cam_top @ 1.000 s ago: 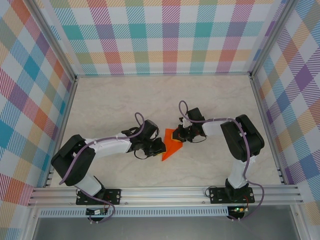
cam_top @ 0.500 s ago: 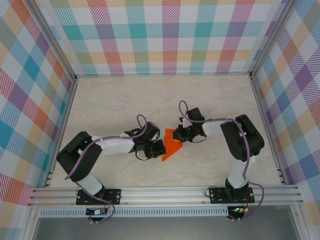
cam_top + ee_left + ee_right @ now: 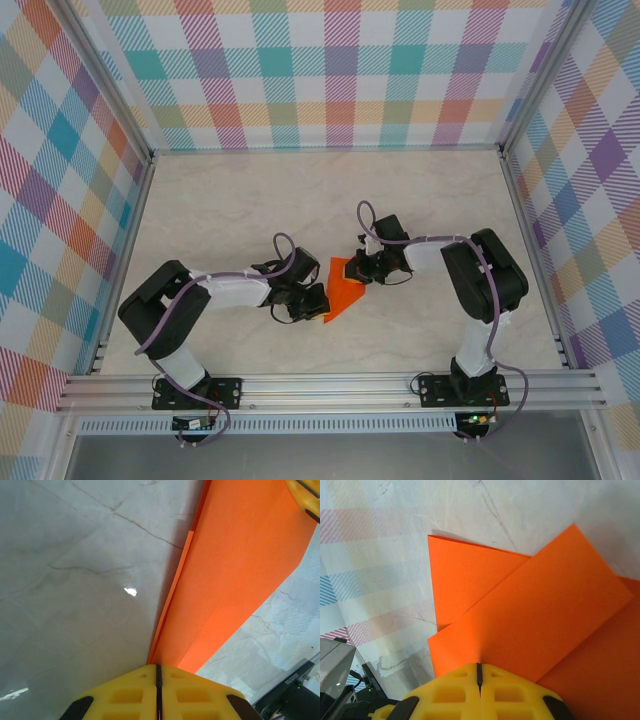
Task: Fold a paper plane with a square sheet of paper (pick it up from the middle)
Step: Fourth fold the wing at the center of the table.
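1. Left fingers (image 3: 125, 696): we see the two yellow pads pressed together, with only a thin dark seam between them.
2. The left gripper (image 3: 157, 668) meets the narrow end of the orange paper (image 3: 240, 580) at its tips. We cannot tell whether the paper is nipped in the seam or merely touched.
3. Right fingers (image 3: 447, 695): these are likewise together, seam closed.
4. The right gripper (image 3: 479, 667) has its tips on the edge of a folded flap of the paper. Again we cannot tell whether the flap is held or only pressed.
5. In the left wrist view the paper is a long orange strip that tapers toward the fingertips. A crease runs along its length, and its left edge casts a shadow on the table (image 3: 75, 580).
6. In the right wrist view a slanted rectangular flap lies over a lower layer. One corner of that lower layer sticks out to the upper left.
7. From the top camera we note the paper lying on the pale marbled table, near the middle and between the two grippers. Its pointed end faces the near edge beside the left gripper, and the right gripper is at its far right side.
8. Both arms reach inward from their bases on the aluminium rail (image 3: 330, 388).
9. Plaid walls (image 3: 340, 70) enclose the table on three sides.
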`<state>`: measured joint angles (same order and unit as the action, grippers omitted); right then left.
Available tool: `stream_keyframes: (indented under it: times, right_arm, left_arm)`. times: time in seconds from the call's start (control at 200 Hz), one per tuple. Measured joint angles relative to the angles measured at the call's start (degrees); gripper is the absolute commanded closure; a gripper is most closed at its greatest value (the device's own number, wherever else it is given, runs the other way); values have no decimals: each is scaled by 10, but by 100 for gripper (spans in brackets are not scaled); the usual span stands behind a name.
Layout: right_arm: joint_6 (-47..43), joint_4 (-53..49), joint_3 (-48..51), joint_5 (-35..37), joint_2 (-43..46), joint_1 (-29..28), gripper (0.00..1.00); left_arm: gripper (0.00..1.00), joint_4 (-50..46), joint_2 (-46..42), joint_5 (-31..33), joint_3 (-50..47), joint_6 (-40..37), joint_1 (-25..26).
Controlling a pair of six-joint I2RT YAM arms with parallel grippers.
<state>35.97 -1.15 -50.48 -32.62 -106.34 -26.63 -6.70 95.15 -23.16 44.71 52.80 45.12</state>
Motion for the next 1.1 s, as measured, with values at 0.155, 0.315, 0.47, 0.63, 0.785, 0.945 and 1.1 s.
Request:
stream_keyframes:
  times: [0.155,0.315,0.47,0.63,0.785,0.945,1.1]
  right_arm:
    - [0,0,0,0,0,0,100]
    - [0,0,0,0,-1,0,100]
    - [0,0,0,-1,-1,0,100]
    - [0,0,0,-1,-1,0,100]
    - [0,0,0,-2,-1,0,100]
    - [0,1,0,-5,-3,0,100]
    - [0,1,0,-7,-3,0,100]
  left_arm:
    - [90,7,-23,-4,-3,6,0]
    - [89,44,-34,-21,-28,24,1]
    - [90,60,-32,-34,-48,36,2]
    - [90,70,-26,-40,-49,41,2]
    - [90,71,-19,-38,-49,43,2]
    - [90,70,-19,-37,-49,42,2]
    - [90,71,-18,-32,-52,42,2]
